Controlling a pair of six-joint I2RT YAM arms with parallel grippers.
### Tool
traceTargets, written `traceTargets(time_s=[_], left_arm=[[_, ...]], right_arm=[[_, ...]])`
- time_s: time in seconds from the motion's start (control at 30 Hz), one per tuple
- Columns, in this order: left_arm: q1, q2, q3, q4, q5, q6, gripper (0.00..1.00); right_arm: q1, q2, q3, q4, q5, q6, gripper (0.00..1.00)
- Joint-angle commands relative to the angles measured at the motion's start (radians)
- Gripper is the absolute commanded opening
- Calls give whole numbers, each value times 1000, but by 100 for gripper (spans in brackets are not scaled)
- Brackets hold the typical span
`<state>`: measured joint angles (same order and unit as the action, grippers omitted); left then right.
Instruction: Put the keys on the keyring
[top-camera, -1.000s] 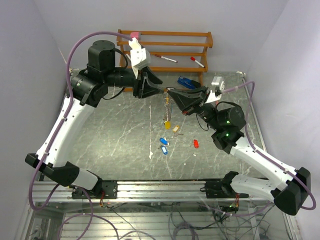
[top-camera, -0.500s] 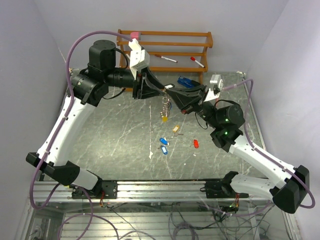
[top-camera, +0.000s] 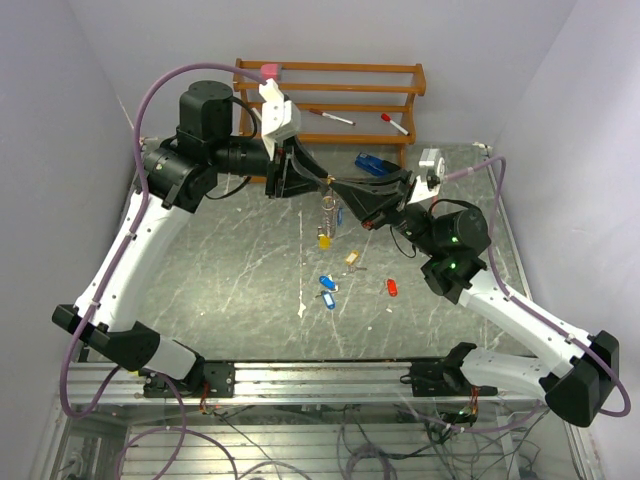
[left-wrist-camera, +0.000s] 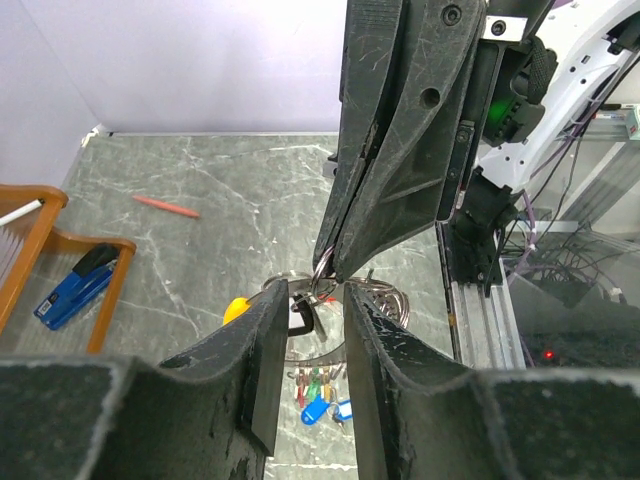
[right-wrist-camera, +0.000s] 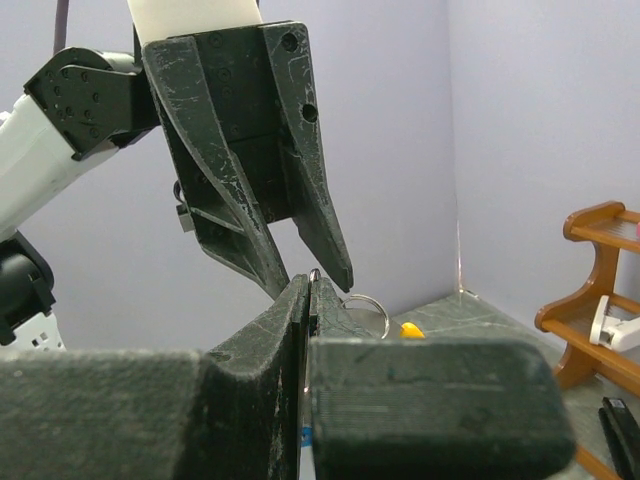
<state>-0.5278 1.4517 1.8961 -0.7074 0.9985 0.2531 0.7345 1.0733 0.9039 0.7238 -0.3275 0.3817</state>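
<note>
While looking outward from the near side, meet loose keys (top-camera: 325, 283) with blue, red and tan tags scattered on the table (top-camera: 230, 270). Farther out, right gripper (top-camera: 340, 186) pinched shut on the keyring (top-camera: 328, 207), a yellow-tagged key (top-camera: 323, 240) dangling beneath; left gripper (top-camera: 320, 181) narrowly parted around the ring, grip unclear. Behind: wooden rack (top-camera: 330, 70), markers (top-camera: 330, 117), blue stapler (top-camera: 372, 163).

Grey marbled table (top-camera: 230, 260), wooden rack (top-camera: 350, 68), lilac walls (top-camera: 450, 40)
</note>
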Motion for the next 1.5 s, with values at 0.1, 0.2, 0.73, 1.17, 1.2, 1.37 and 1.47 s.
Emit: traceTargets(time_s=[0.1, 0.2, 0.73, 1.17, 1.2, 1.37, 1.47], left_arm=[[2, 0, 7, 28, 49, -28, 35], [2, 2, 4, 30, 61, -29, 32], [2, 9, 7, 55, 80, -78, 7], [2, 37, 86, -134, 104, 71, 7], [2, 47, 103, -177, 98, 104, 7], [2, 89, 195, -407, 48, 268, 7], [3, 107, 241, -517, -3, 372, 7]], right_arm=[[2, -20, 33, 31, -10, 9, 0], [2, -15, 38, 28, -12, 9, 0], [2, -24, 33, 25, -9, 11, 0], [0, -65, 33, -63, 20, -8, 13], [0, -77, 38, -90, 28, -13, 21], [1, -119, 88, -289, 42, -68, 49], [1, -133, 150, -433, 30, -109, 49]])
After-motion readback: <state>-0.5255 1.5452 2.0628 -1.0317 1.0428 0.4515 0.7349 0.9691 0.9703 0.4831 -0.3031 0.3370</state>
